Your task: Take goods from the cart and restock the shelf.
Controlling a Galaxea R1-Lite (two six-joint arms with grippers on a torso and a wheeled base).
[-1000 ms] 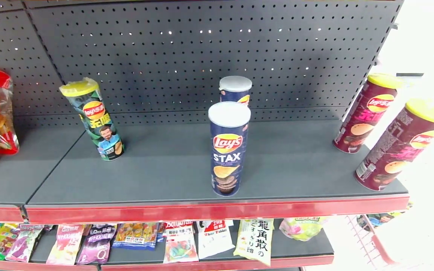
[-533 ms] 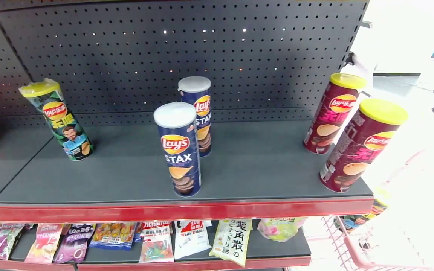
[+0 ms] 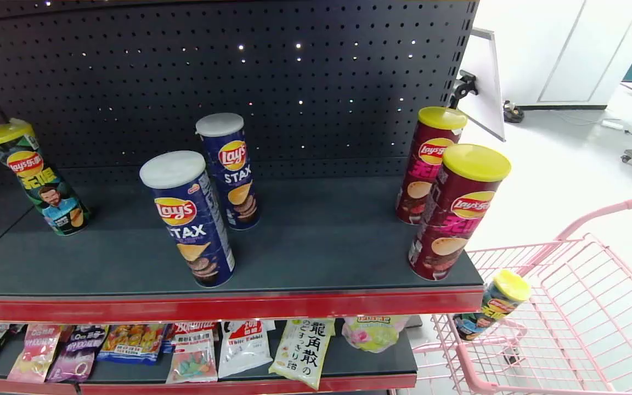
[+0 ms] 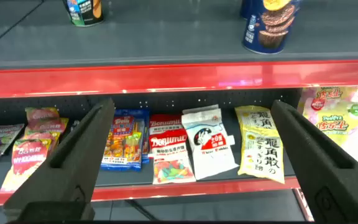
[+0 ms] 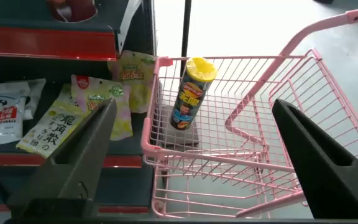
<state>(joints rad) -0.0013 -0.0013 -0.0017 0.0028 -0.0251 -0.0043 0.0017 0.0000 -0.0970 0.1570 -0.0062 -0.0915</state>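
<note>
While neither grasps anything, the left tool (image 4: 194,168) is released, its two fingers spread wide before the snack bags (image 4: 204,146) on the lower shelf (image 3: 360,362), and the right tool (image 5: 194,162) is likewise released, fingers wide apart over the pink cart (image 3: 585,285). At the lower right of the head view, a yellow-lidded can (image 3: 494,304) leans in the cart's corner nearest the shelving. Across the middle of that frame runs the upper shelf (image 3: 321,241). It carries two blue cans at centre left, the front one (image 3: 187,219) near the red edge and the back one (image 3: 229,170) behind it. Two maroon cans (image 3: 458,214) stand at its right end, and a green can (image 3: 33,178) at the far left.
</note>
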